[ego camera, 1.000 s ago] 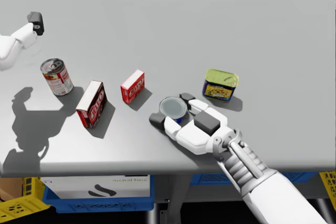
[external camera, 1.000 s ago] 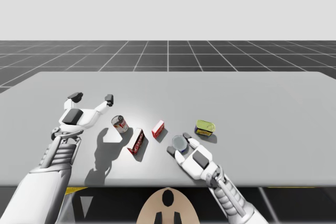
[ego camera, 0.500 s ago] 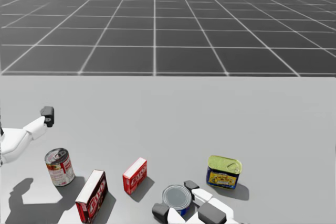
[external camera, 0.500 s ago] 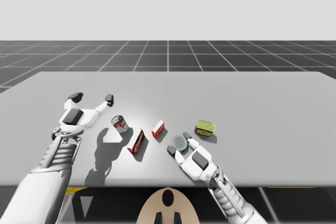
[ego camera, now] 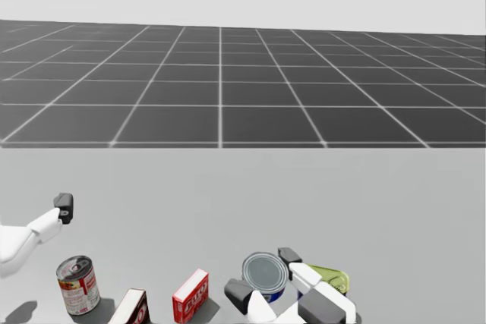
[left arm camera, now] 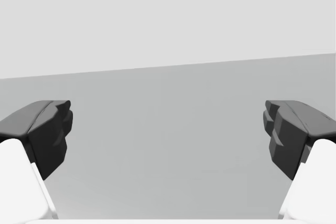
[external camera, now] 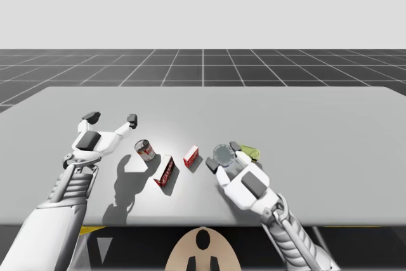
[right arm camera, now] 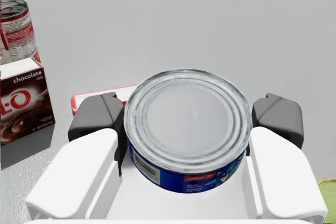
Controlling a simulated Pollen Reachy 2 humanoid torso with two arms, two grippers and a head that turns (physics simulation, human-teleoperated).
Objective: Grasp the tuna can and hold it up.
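The tuna can [external camera: 223,154] is a low round can with a blue label and a silver lid. My right gripper [external camera: 223,156] is shut on it, one finger on each side, and holds it upright a little above the table. The right wrist view has the can [right arm camera: 189,124] pressed between the two dark pads [right arm camera: 97,114]. In the head view the can [ego camera: 265,273] sits in that gripper [ego camera: 263,275] near the table's front. My left gripper [external camera: 111,118] hovers open over the table's left part, and nothing lies between its fingers [left arm camera: 47,129].
A red-and-white soup can [external camera: 145,150], a dark red box [external camera: 165,171] and a small red box [external camera: 191,155] stand in a row left of the held can. A yellow-green tin [external camera: 251,152] sits just behind my right gripper, partly hidden by it. The grey table [external camera: 317,125] is bare beyond them.
My right gripper has risen from the table with the tuna can in it. My head has turned upward. The left arm has not moved.
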